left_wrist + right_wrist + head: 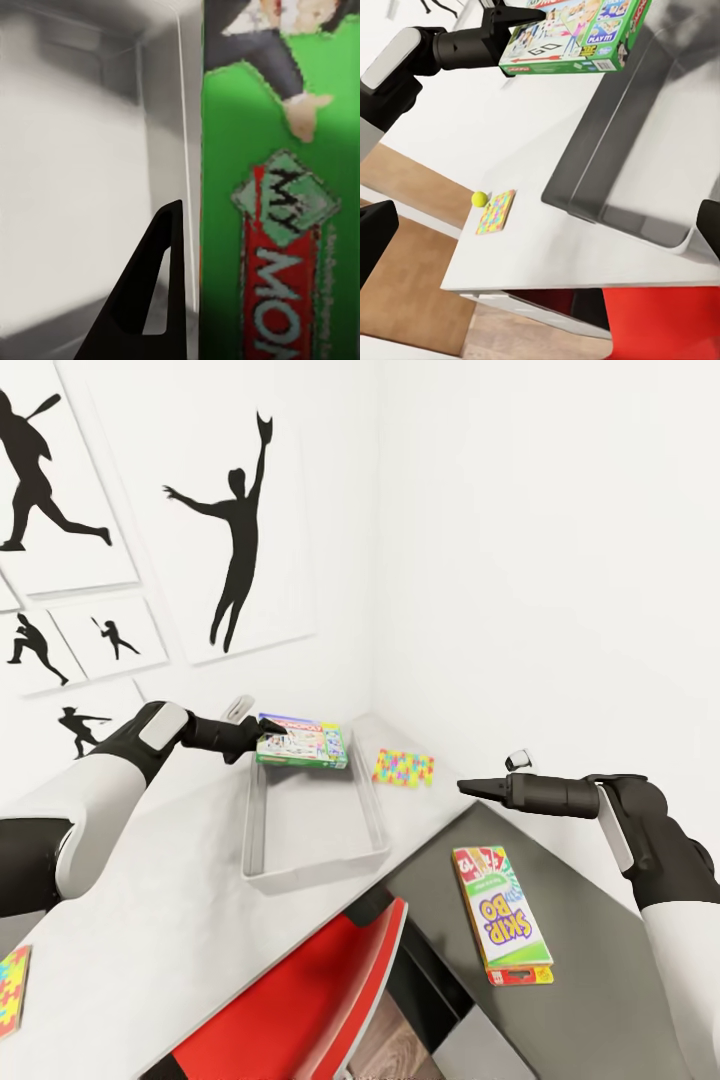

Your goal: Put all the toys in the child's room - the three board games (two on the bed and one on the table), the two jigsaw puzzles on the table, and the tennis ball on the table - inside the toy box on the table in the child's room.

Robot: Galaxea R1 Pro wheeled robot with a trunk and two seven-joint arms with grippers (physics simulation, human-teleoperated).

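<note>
My left gripper is shut on a green-edged cartoon-printed board game, holding it roughly level above the far end of the light grey toy box on the table. In the left wrist view one finger lies against the game's green side. A jigsaw puzzle lies right of the box, another at the near left. The tennis ball sits beside a puzzle. My right gripper hangs open and empty above a SKIP-BO game.
The SKIP-BO game rests on a lower dark grey bed, with a red-edged thing showing under its near end. A red chair stands tucked against the table's front edge. White walls with black silhouette pictures close the corner behind.
</note>
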